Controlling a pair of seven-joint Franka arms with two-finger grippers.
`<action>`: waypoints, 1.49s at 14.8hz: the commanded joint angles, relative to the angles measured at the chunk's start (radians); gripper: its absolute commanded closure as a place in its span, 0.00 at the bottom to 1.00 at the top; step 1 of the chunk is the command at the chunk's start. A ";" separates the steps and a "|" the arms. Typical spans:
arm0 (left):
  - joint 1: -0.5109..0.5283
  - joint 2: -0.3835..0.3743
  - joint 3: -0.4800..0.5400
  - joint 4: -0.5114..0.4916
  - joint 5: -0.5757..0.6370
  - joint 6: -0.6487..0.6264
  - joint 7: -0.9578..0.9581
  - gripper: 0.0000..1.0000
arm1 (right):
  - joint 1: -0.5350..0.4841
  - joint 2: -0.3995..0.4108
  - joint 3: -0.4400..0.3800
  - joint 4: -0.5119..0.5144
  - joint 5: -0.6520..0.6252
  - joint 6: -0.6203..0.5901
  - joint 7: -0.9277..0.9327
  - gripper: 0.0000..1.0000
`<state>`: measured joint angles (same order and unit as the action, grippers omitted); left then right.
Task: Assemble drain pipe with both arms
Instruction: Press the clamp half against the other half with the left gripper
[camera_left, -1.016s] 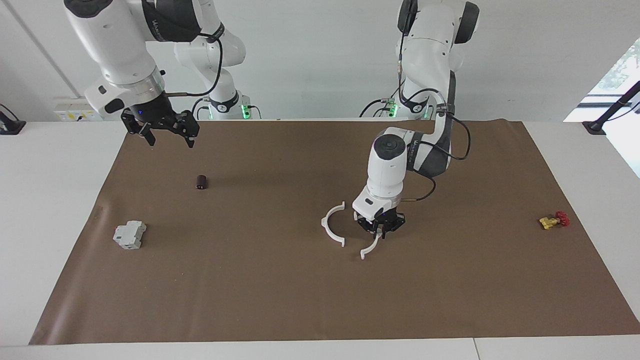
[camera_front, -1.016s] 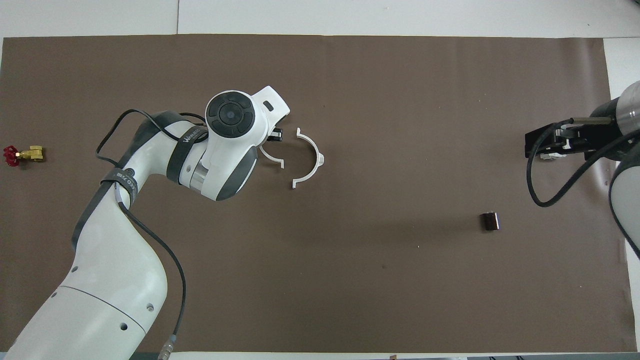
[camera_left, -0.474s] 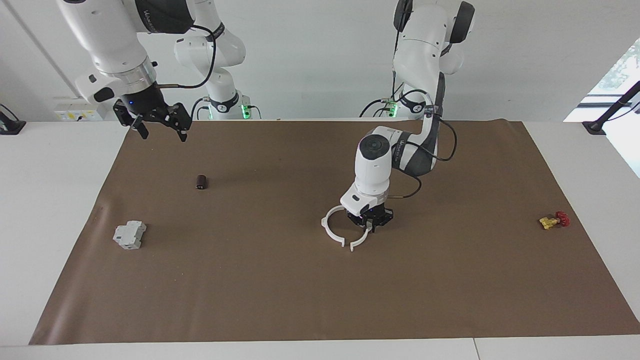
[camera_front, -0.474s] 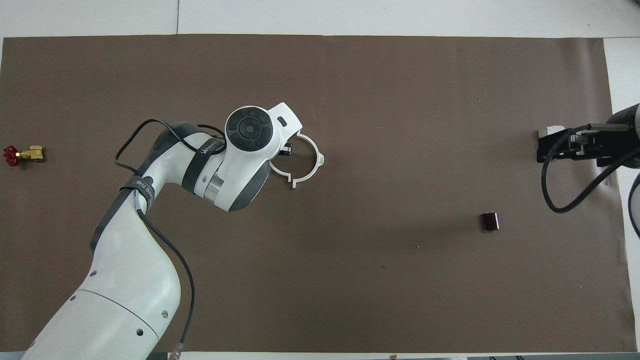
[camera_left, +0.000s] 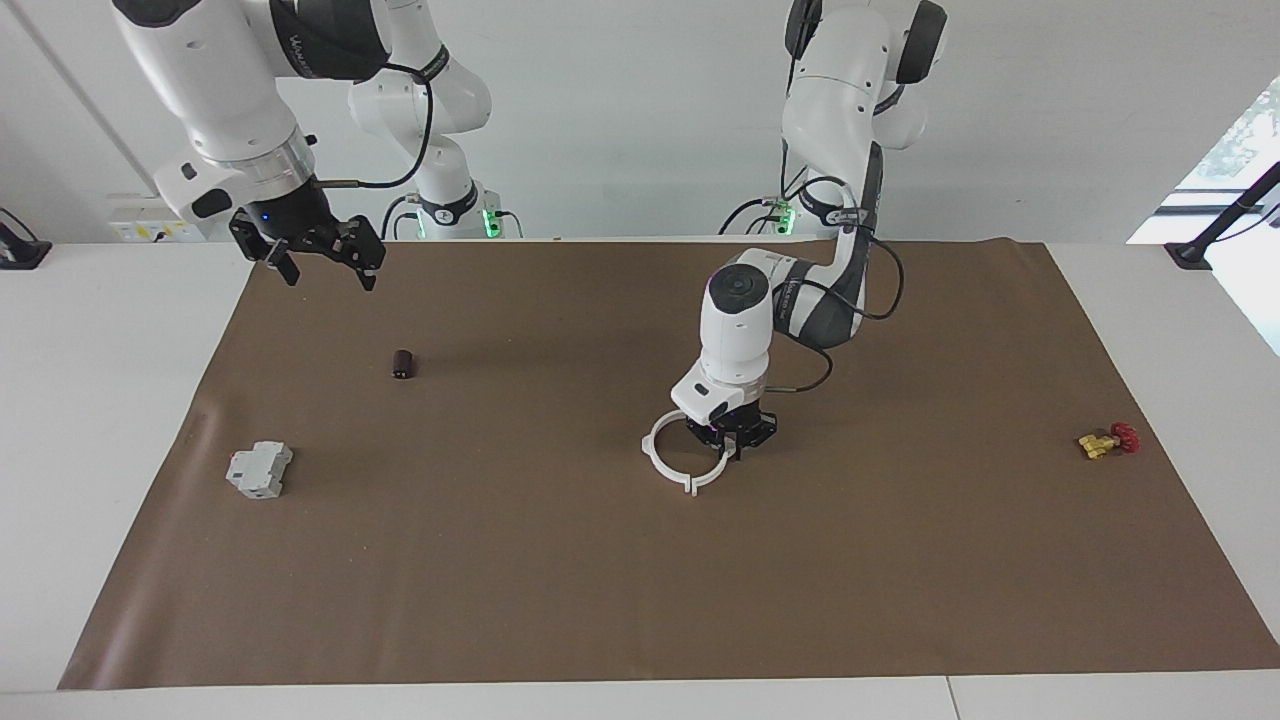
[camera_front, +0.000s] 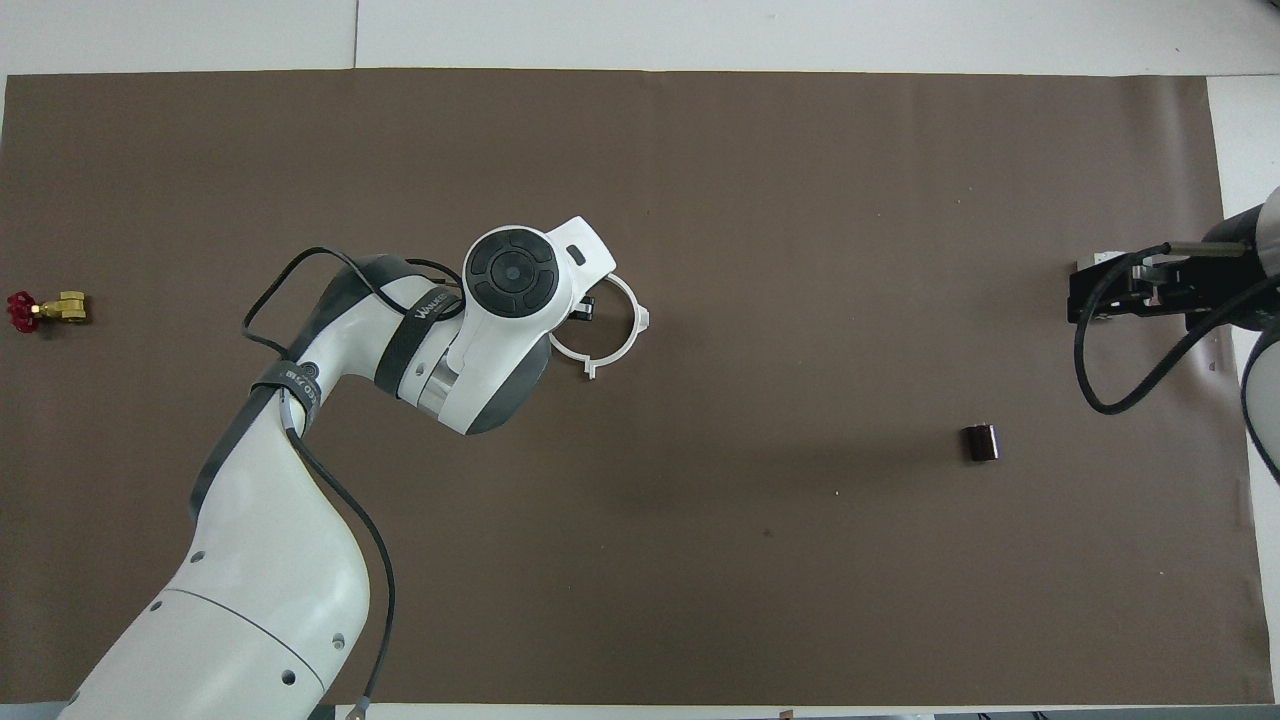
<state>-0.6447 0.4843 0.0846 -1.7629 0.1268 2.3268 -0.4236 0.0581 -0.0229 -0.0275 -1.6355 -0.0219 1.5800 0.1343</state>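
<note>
On the brown mat (camera_left: 560, 560), near the middle of the table, the two white pipe halves (camera_left: 662, 458) lie flat, meeting as one ring with small tabs sticking outward; a round shape, it has no long axis. The left gripper (camera_left: 733, 447) is down at the ring's edge toward the left arm's end, clenched on that half. The right gripper (camera_left: 320, 268) hangs spread wide over the mat near the middle of its edge at the right arm's end, waiting.

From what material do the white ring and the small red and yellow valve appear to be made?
White ring: probably plastic, matte; it is thin, evenly white and without shine. Valve: the yellow body looks like brass, because it has a dull golden colour; the red handle could be painted metal or plastic, which the views leave open.
</note>
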 joint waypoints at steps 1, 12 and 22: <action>-0.016 -0.032 0.012 -0.047 0.024 0.028 -0.015 1.00 | -0.011 -0.002 0.000 0.003 0.005 -0.009 -0.012 0.00; -0.018 -0.042 0.011 -0.064 0.022 0.014 -0.015 1.00 | -0.009 0.000 -0.002 -0.001 0.008 -0.008 -0.015 0.00; -0.018 -0.042 0.011 -0.055 0.020 0.036 -0.012 0.24 | -0.011 -0.003 -0.002 0.034 0.013 -0.029 -0.015 0.00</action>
<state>-0.6505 0.4724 0.0840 -1.7857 0.1269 2.3427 -0.4235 0.0583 -0.0227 -0.0313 -1.6272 -0.0205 1.5768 0.1343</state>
